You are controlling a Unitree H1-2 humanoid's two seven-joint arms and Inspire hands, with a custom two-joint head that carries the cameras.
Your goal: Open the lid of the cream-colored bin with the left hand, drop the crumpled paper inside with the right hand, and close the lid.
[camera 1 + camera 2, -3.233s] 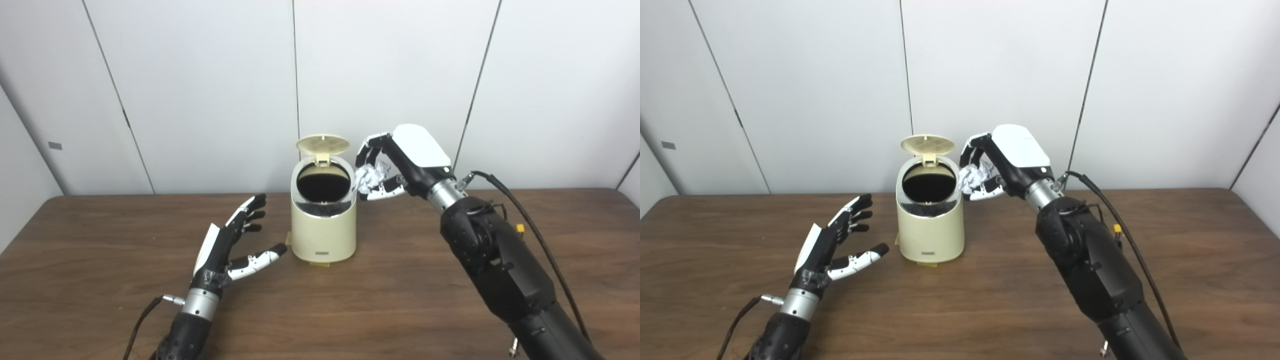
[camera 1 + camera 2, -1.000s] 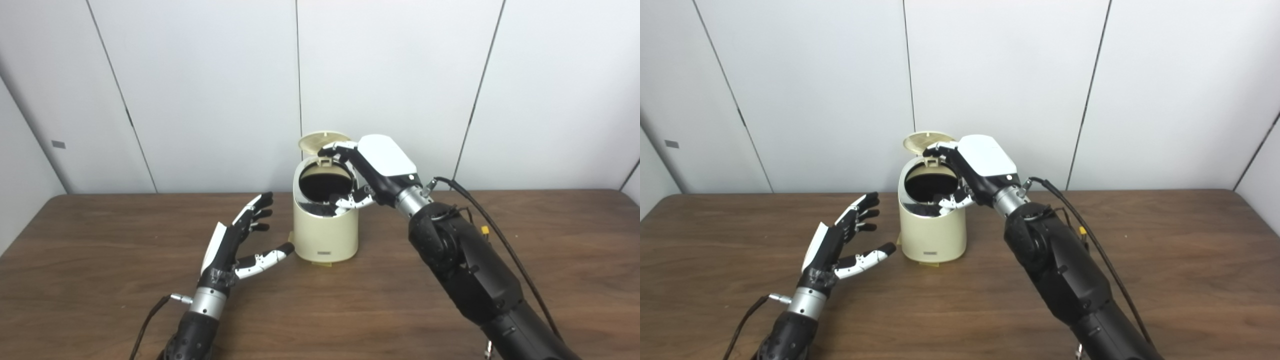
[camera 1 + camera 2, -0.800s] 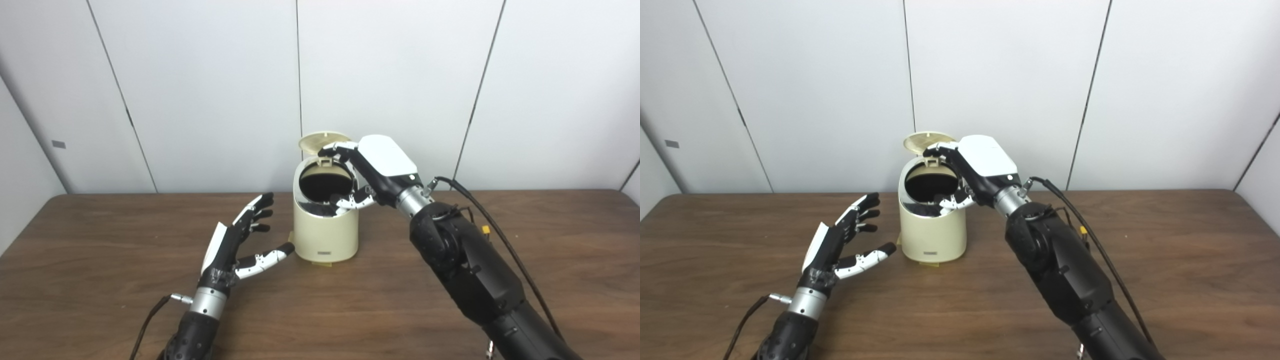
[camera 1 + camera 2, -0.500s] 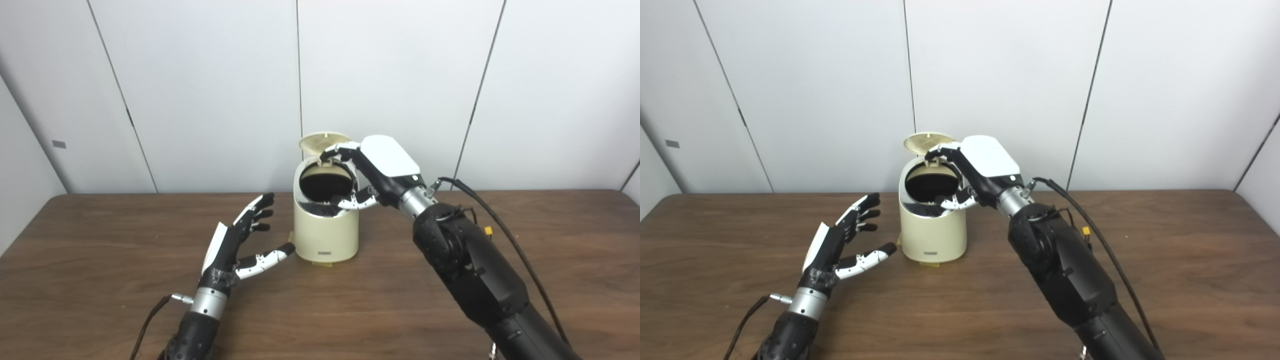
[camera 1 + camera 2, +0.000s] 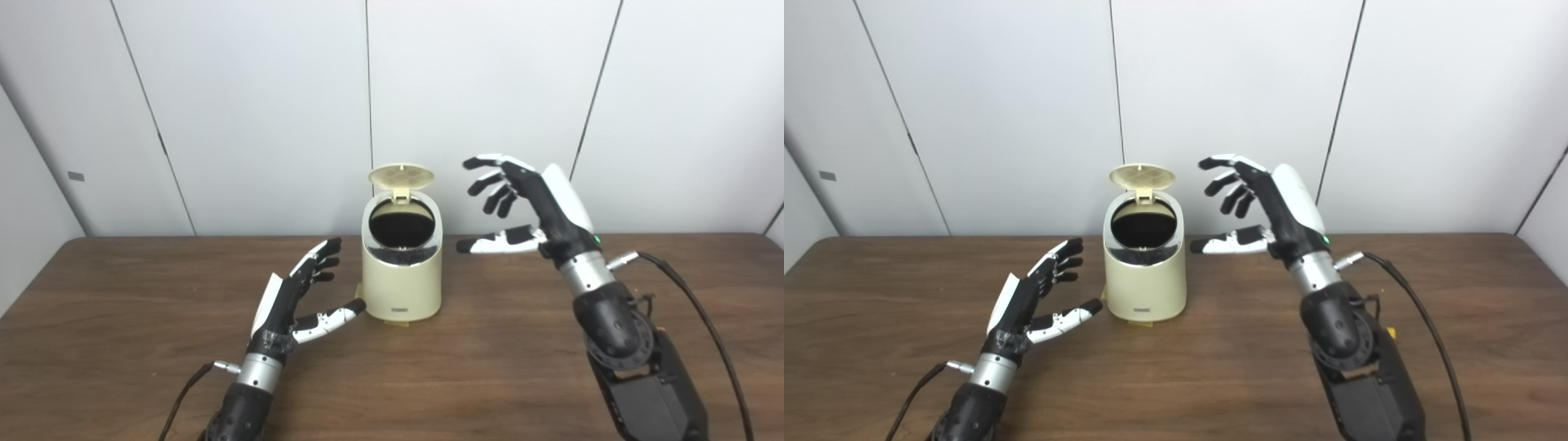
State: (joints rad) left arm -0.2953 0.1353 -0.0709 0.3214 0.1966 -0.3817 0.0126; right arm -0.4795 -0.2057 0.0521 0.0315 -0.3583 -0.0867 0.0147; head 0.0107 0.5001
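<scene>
The cream-colored bin [image 5: 402, 285] stands on the table at the middle, its round lid [image 5: 401, 176] tipped up at the back and its dark mouth open. No crumpled paper shows anywhere; the inside of the bin is too dark to see into. My right hand [image 5: 527, 208] is open and empty, raised to the right of the bin and apart from it. My left hand [image 5: 294, 300] is open and empty, low over the table just left of the bin, its thumb tip close to the bin's base.
The brown wooden table [image 5: 122, 343] runs wide on both sides of the bin. A white panelled wall [image 5: 245, 110] stands close behind it. A black cable [image 5: 704, 318] trails from my right forearm.
My right hand has drawn back up and to the right from over the bin's mouth, fingers spread. The paper it held earlier no longer shows. The left hand has stayed put.
</scene>
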